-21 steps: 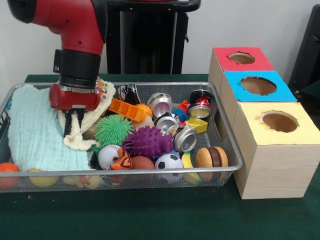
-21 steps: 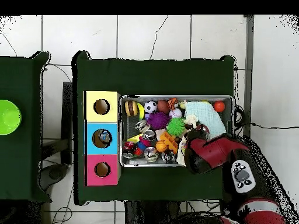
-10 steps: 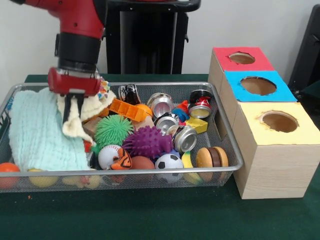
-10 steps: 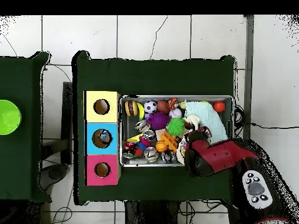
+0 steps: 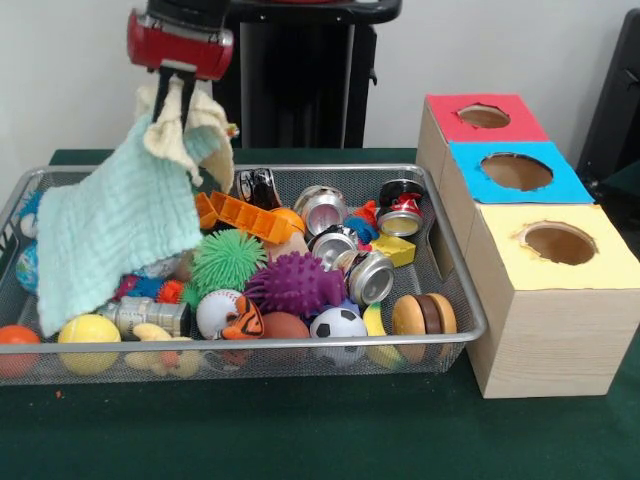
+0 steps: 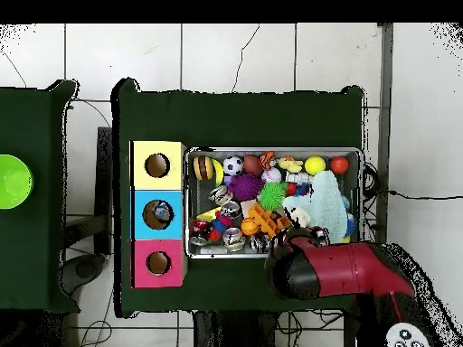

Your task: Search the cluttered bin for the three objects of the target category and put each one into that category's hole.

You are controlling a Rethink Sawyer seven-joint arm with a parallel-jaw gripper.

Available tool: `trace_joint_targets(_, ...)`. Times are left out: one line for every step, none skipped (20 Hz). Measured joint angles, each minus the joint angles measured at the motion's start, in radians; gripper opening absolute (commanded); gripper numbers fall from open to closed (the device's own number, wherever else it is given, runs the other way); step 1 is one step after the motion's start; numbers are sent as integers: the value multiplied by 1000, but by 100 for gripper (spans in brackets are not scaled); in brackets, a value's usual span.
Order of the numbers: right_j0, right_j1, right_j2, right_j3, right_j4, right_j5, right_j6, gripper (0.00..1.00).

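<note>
My gripper [image 5: 175, 112] hangs high above the left end of the wire bin [image 5: 330, 168], shut on a cream cloth [image 5: 190, 135]. A mint towel [image 5: 115, 235] is lifted with it, its lower edge still draped into the bin. Beneath it lie a silver can [image 5: 150, 315], a yellow ball [image 5: 88, 332] and an orange ball [image 5: 15, 340]. More cans [image 5: 370, 277] [image 5: 322, 208] [image 5: 403, 215] sit mid-bin among a green spiky ball [image 5: 227, 260], a purple spiky ball [image 5: 297, 282] and a soccer ball [image 5: 337, 325]. Overhead, the arm [image 6: 330, 269] covers the gripper; the towel [image 6: 327, 206] shows.
Right of the bin stands a wooden box with a red hole [image 5: 484, 116], a blue hole [image 5: 516, 171] and a yellow hole [image 5: 558, 243]. A toy burger [image 5: 423, 315] lies at the bin's front right corner. A green bowl [image 6: 11, 181] sits on a separate table.
The gripper has risen well above the bin with the cream cloth, dragging the mint towel up. That uncovered a can, a yellow ball and other small toys at the left end.
</note>
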Motion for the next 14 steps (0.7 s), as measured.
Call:
trace_joint_targets(1, -3, 0, 3, 3, 2, 0, 0)
trace_joint_targets(9, -21, 1, 21, 22, 11, 0, 0)
trace_joint_targets(16, -33, 1, 35, 36, 11, 0, 0)
trace_joint_targets(21, -39, 1, 43, 44, 11, 0, 0)
trace_joint_targets(37, -53, 1, 65, 66, 11, 0, 0)
trace_joint_targets(43, -57, 1, 72, 75, 11, 0, 0)
trace_joint_targets(55, -66, 2, 89, 93, 11, 0, 0)
trace_joint_targets(70, -77, 3, 111, 119, 11, 0, 0)
trace_joint_targets(80, -83, 4, 125, 135, 11, 0, 0)
trace_joint_targets(85, -88, 5, 134, 146, 11, 0, 0)
trace_joint_targets(91, -92, 6, 142, 157, 11, 0, 0)
trace_joint_targets(109, -111, 10, 173, 199, 11, 0, 0)
trace_joint_targets(116, -121, 12, 186, 218, 11, 0, 0)
trace_joint_targets(126, -134, 15, 201, 244, 11, 0, 0)
